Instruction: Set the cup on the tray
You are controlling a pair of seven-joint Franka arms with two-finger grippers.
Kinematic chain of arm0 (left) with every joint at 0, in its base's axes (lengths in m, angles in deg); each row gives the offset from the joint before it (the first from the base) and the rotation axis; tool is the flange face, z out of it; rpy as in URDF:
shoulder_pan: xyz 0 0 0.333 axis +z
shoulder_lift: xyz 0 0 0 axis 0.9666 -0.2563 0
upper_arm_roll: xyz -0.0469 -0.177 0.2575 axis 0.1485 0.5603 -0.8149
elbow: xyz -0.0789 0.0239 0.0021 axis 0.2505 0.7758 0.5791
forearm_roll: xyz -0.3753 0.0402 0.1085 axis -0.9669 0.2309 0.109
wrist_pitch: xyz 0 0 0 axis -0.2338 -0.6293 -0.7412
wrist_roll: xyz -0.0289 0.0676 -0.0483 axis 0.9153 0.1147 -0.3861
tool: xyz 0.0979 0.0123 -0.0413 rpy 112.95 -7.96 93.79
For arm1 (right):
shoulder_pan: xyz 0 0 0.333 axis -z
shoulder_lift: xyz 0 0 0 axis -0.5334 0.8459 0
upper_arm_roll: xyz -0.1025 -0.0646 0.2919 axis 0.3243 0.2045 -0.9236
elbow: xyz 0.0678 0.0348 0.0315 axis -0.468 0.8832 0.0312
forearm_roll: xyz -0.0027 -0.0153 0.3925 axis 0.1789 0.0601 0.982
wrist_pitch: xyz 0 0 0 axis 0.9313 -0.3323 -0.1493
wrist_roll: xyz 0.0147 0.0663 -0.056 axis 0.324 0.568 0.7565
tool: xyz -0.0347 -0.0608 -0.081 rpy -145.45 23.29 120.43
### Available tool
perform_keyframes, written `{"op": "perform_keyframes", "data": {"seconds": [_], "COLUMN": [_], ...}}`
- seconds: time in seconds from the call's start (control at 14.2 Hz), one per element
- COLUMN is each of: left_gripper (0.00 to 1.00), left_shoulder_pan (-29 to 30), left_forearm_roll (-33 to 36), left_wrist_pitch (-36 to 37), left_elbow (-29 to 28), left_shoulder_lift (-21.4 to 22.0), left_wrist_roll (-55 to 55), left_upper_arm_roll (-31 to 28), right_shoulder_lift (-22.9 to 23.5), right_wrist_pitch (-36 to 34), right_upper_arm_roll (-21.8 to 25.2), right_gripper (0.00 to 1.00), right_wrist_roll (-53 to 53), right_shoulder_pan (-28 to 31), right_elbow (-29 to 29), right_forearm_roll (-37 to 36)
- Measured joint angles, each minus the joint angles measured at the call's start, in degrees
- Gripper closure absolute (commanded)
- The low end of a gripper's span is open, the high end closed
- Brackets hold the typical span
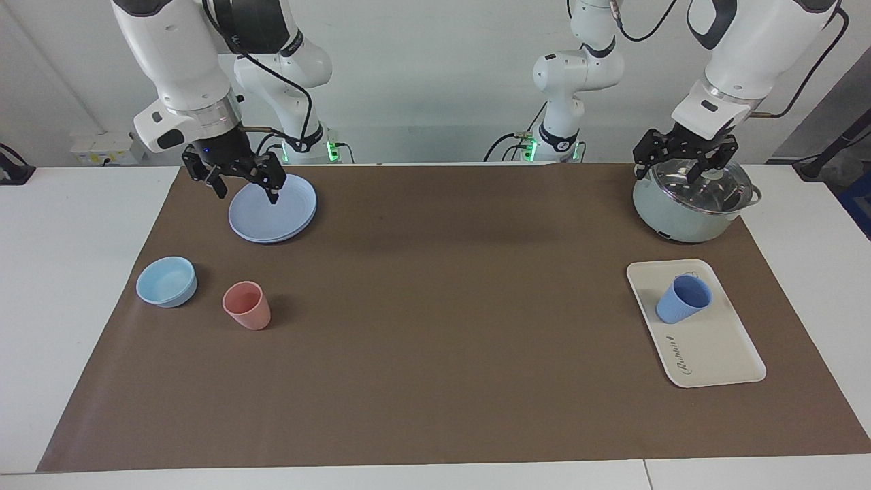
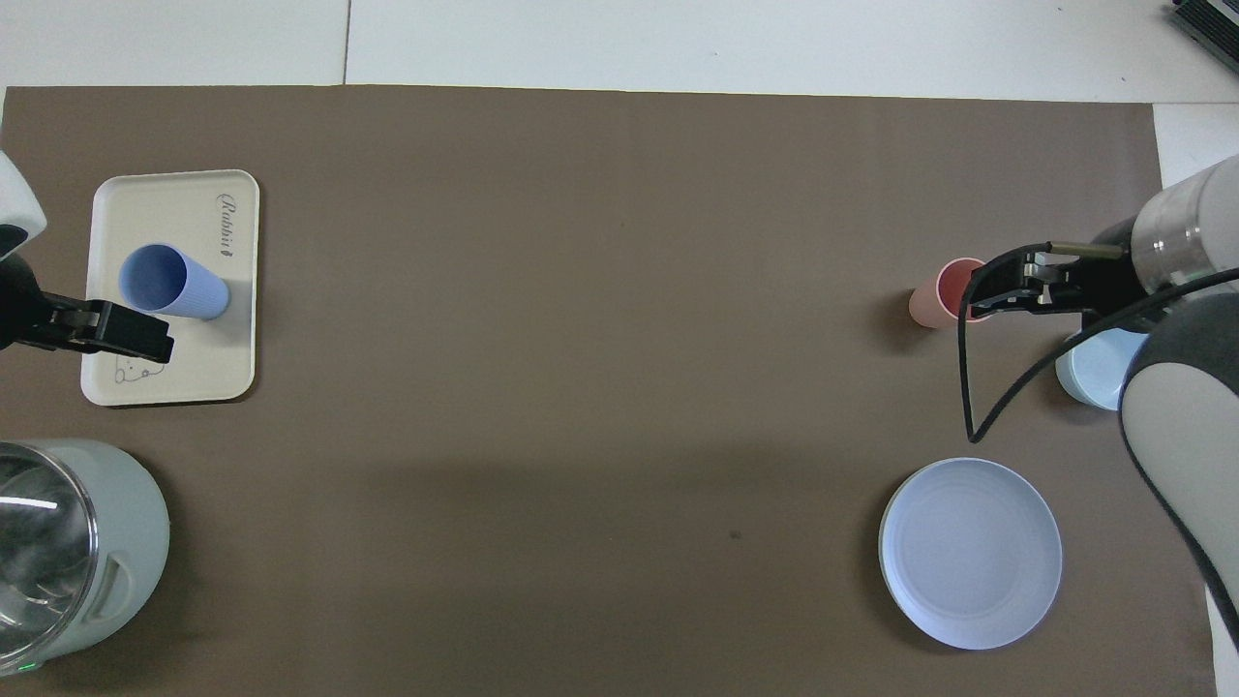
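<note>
The periwinkle-blue cup [image 1: 682, 299] [image 2: 172, 283] stands upright on the cream-white tray [image 1: 714, 350] [image 2: 165, 208], which lies at the left arm's end of the table. My left gripper [image 1: 677, 167] [image 2: 145, 337] hangs open and holds nothing. It is raised over the tray, clear of the cup. At the right arm's end, my right gripper [image 1: 246, 190] [image 2: 1002, 290] is also open with nothing in it, up in the air near the salmon-pink tumbler.
A pale-green pot with a glass lid [image 1: 687, 211] [image 2: 58, 552] sits nearer to the robots than the tray. At the right arm's end are a round blue plate [image 1: 279, 207] [image 2: 970, 552], a salmon-pink tumbler [image 1: 246, 306] [image 2: 934, 302] and a light-blue bowl [image 1: 166, 281] [image 2: 1089, 373].
</note>
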Motion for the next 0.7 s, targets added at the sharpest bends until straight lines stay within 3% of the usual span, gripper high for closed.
{"op": "perform_keyframes", "data": {"seconds": [0.7], "left_gripper": [0.00], "left_shoulder_pan": [0.0], "left_forearm_roll": [0.0], "left_wrist_pitch": [0.0], "left_elbow": [0.0], "left_shoulder_lift": [0.0], "left_wrist_roll": [-0.7], "left_upper_arm_roll": [0.1], "right_shoulder_lift": [-0.1], "right_wrist_pitch": [-0.2], "right_upper_arm_roll": [0.2], "right_gripper": [0.00], "right_wrist_roll": [0.1], "right_shoulder_pan": [0.1], "right_elbow": [0.7], "right_forearm_roll": [0.0]}}
